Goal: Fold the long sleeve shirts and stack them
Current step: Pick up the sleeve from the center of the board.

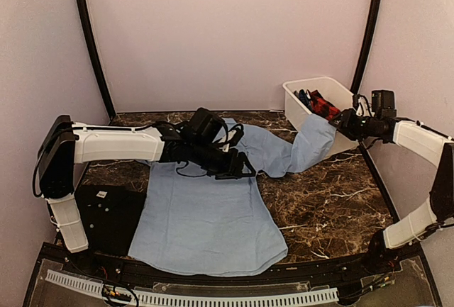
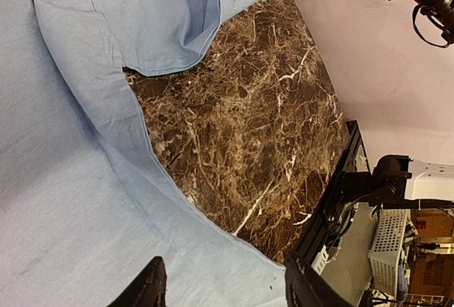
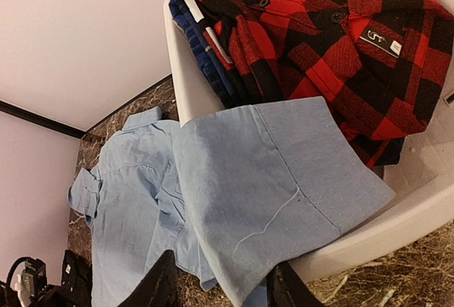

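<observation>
From the overhead view, the light-blue shirt point(image 1: 206, 222) lies spread on the brown marble table point(image 1: 319, 208). Its body runs from the centre toward 6 o'clock, and the hem is near the front edge. One long sleeve point(image 1: 294, 152) stretches away toward 2 o'clock and climbs the wall of the white bin point(image 1: 301, 108). My right wrist camera shows the sleeve end point(image 3: 284, 179) draped over the bin rim and lying partly inside. The red-black checked shirt point(image 3: 340, 45) lies crumpled in the bin, with the dark blue shirt point(image 3: 202, 52) folded against the wall beside it. The right gripper point(image 1: 345, 124) hovers at the bin's near rim. Its fingers stand moderately apart and a corner of the sleeve reaches in between them, but the cloth does not fill the gap and I see no pinch. The left gripper point(image 1: 235, 167) hovers well above the shirt's upper body, just off centre toward 12 o'clock. Its fingers are parted, with only flat cloth and the shirt's side edge below them and nothing held. A black square mat point(image 1: 106, 215) lies at 8 o'clock, touching or slightly under the shirt's left edge.
</observation>
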Robot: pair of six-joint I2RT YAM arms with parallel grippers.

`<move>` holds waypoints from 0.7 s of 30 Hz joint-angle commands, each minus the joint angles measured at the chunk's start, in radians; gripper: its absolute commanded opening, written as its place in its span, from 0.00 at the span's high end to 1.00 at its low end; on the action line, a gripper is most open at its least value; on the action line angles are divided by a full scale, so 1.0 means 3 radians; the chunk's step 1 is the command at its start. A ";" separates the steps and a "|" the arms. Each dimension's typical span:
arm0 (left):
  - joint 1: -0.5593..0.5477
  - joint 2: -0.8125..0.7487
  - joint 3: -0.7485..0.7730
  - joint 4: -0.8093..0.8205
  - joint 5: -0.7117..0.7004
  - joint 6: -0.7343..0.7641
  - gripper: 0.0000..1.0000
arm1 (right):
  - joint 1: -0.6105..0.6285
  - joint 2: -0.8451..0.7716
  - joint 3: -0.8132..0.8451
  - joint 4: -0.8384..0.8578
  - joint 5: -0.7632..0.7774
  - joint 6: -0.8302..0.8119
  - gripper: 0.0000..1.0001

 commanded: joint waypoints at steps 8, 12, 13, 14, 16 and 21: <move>0.0018 -0.0262 -0.0071 0.0036 -0.0057 0.0022 0.44 | -0.0008 0.0068 0.0090 0.0135 -0.0165 -0.0040 0.86; 0.0032 -0.0310 -0.0044 0.0038 -0.0058 0.0075 0.44 | 0.0009 -0.0018 0.0180 0.0130 -0.0288 -0.0196 1.00; 0.0044 -0.0316 -0.0032 0.0031 -0.0061 0.0092 0.44 | 0.0018 -0.0054 0.0197 0.0130 -0.0327 -0.0242 1.00; 0.0050 -0.0333 -0.0004 0.0013 -0.0066 0.0134 0.44 | 0.0032 -0.0094 0.0208 0.0132 -0.0378 -0.0294 1.00; 0.0068 -0.0355 0.0045 -0.0021 -0.0076 0.0210 0.44 | 0.0070 -0.0164 0.0230 0.0131 -0.0479 -0.0384 1.00; 0.0080 -0.0382 0.0196 -0.0112 -0.0090 0.0422 0.44 | 0.0339 -0.0312 0.0222 0.0085 -0.0675 -0.0593 1.00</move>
